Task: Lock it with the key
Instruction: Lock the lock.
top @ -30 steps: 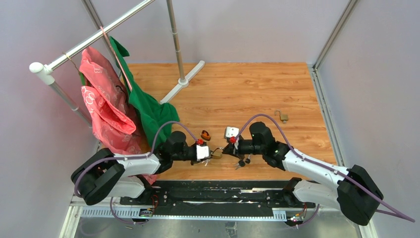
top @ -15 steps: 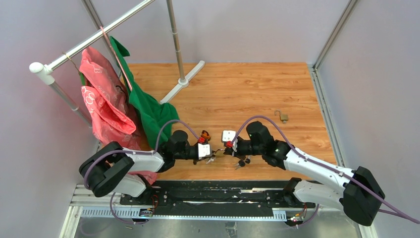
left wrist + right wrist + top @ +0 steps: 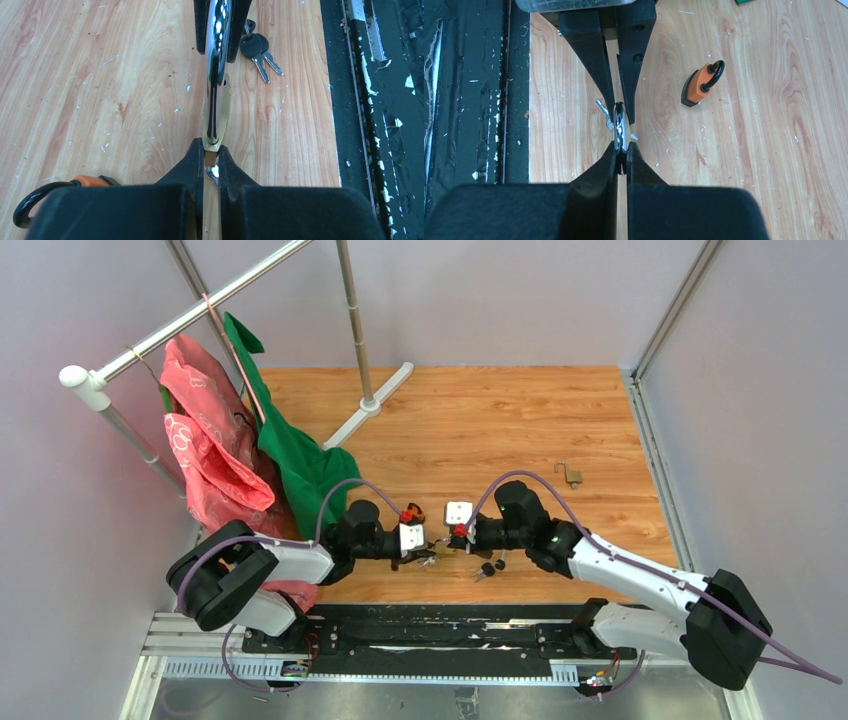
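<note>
The brass padlock (image 3: pixel 216 112) is being held edge-on just above the counter (image 3: pixel 100 75), between the two arms. The jaws of the left gripper (image 3: pixel 211 151) are being pressed narrow onto the bottom end of its body. Those of the right gripper (image 3: pixel 622 146) are being clamped on the chrome shackle (image 3: pixel 218 35).

A silver sliver, possibly the key, is being glimpsed between the left jaws, but this cannot be confirmed.

For a clean turn, rotation is best applied about the keyway axis only, with the shackle braced rigid and no pull introduced. Spare keys (image 3: pixel 257 50) are being left on the counter beyond.
</note>
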Robot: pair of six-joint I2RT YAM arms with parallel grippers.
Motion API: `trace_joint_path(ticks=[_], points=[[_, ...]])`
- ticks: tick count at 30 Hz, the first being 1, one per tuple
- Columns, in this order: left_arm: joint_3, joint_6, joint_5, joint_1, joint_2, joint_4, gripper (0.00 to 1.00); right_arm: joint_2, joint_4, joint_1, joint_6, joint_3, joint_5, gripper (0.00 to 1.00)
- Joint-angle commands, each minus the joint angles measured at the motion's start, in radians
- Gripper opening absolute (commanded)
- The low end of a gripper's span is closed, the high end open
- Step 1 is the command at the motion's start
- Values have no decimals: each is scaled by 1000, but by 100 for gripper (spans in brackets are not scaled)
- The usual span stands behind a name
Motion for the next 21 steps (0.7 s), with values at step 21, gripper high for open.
trace_joint_path(ticks=[21], points=[[33,15,139,112,-12,-130,0,136,77,-41,59,-27,-108,0]])
